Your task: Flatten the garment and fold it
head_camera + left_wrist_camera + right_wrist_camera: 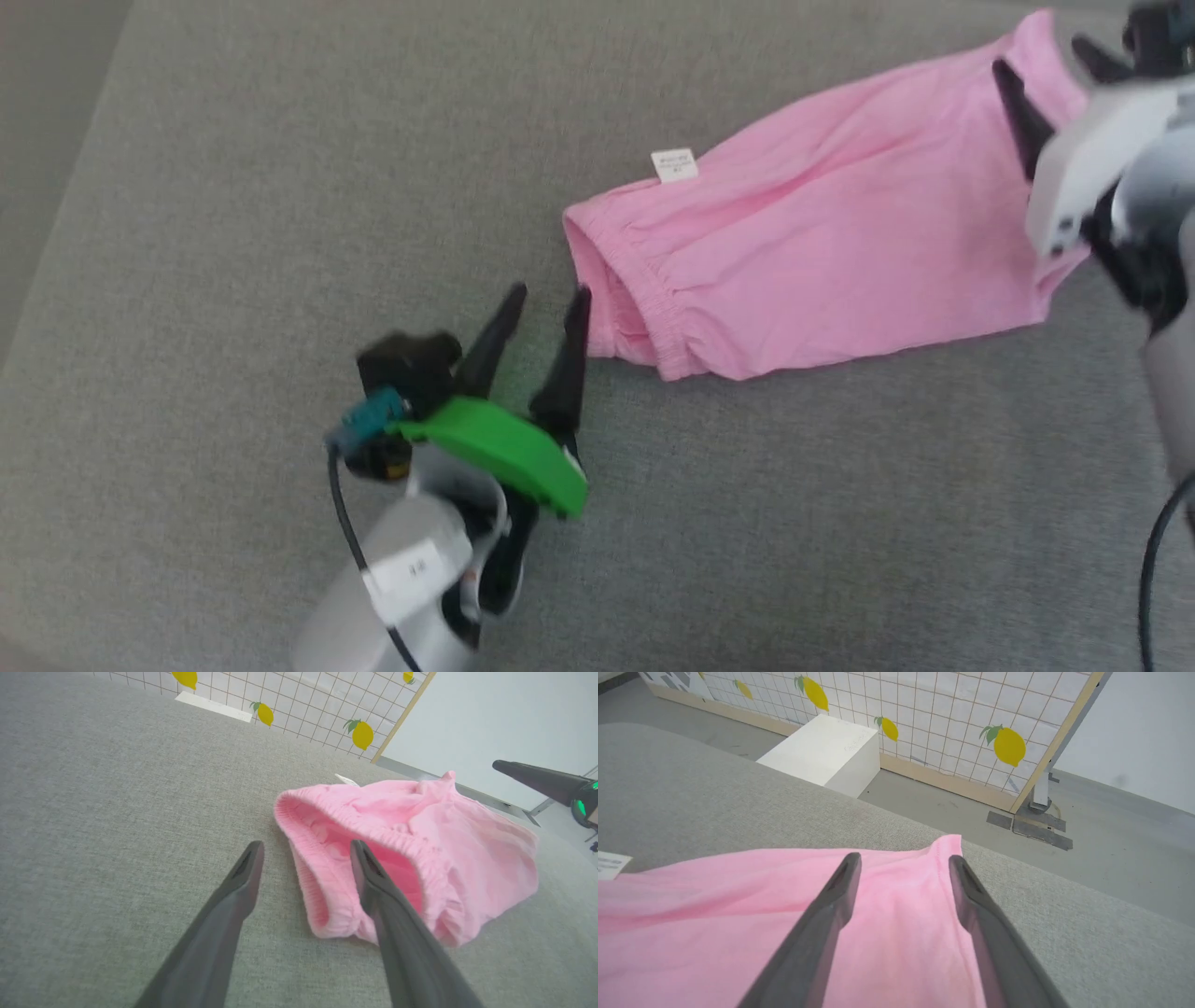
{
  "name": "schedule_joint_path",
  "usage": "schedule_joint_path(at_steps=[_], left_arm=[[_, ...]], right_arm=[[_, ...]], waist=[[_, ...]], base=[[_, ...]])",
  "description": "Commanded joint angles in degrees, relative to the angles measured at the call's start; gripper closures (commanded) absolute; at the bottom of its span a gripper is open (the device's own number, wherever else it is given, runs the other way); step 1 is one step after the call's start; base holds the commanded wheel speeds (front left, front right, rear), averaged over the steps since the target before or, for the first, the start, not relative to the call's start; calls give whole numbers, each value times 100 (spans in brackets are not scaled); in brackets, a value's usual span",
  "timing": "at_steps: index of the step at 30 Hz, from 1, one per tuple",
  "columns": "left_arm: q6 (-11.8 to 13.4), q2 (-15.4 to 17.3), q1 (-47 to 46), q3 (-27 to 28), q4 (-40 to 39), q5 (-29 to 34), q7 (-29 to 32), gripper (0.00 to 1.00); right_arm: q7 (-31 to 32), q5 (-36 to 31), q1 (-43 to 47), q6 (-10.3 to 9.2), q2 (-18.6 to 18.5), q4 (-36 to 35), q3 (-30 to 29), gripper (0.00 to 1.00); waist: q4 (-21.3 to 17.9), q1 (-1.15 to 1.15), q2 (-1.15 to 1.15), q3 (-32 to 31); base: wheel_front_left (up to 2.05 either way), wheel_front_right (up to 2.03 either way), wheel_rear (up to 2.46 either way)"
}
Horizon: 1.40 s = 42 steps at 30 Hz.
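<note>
Left wrist view: my left end effector (307, 843) is wide open, with nothing between its two dark fingers (233, 896). It points at the gathered waistband (402, 840) of the garment (467, 849). One finger stands in front of the waistband opening, and I cannot tell if it touches the cloth. In the head view this end effector (551, 291) is just beside the waistband end (644, 299).

The right end effector (904, 856) is also spread wide. It is above the opposite end of the pink shorts (691, 914), and no cloth is pinched between the fingers. In the head view it (1038, 54) is at the upper right.

The garment (822, 233) lies stretched out on a grey upholstered surface (233, 233), with some wrinkles. Its small white label (674, 165) sticks out at the far edge near the waistband. Behind the surface I see a white box (826, 751) on the floor and a tiled panel with lemons (971, 728).
</note>
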Motion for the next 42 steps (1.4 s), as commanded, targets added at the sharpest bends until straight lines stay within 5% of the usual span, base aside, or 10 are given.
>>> schedule_joint_path(at_steps=[1,8,12,25,27,28,35,42], left_arm=[[49,78,165,-83,-97,117,6,0],[133,223,577,-415,-223,286,231,0],[187,292,551,-621,-42,410,518,0],[503,269,152,-484,705,274,1121,0],[495,253,109,-453,776,225,1131,82],[484,251,87,-450,812,214,1131,100],[400,242,42,-377,894,109,996,100],[315,192,-36,-432,836,82,946,100]], right_arm=[[-190,49,343,-10,67,-205,-112,0],[-713,-37,1889,-10,514,-1338,-773,0],[-822,-341,3021,-10,1161,-2349,-1311,0],[-779,-496,3790,-10,1716,-2957,-1516,0],[-781,-494,3787,-10,1731,-2945,-1526,0],[-783,-501,3783,-10,1736,-2929,-1531,0],[-615,-623,3411,-10,1751,-2519,-1635,0],[-332,-917,2118,-10,1755,-1213,-1975,0]], waist=[[-374,-1,0,-696],[-701,-1,0,-1168],[-982,-1,0,-1263],[-1360,-1,0,-1070],[-1369,-1,0,-1044],[-1365,-1,0,-1032],[-1266,-1,0,-951],[-1000,-1,0,-751]], base=[[0,0,0],[0,0,0],[0,0,0],[0,0,0],[0,0,0],[0,0,0],[0,0,0],[0,0,0]])
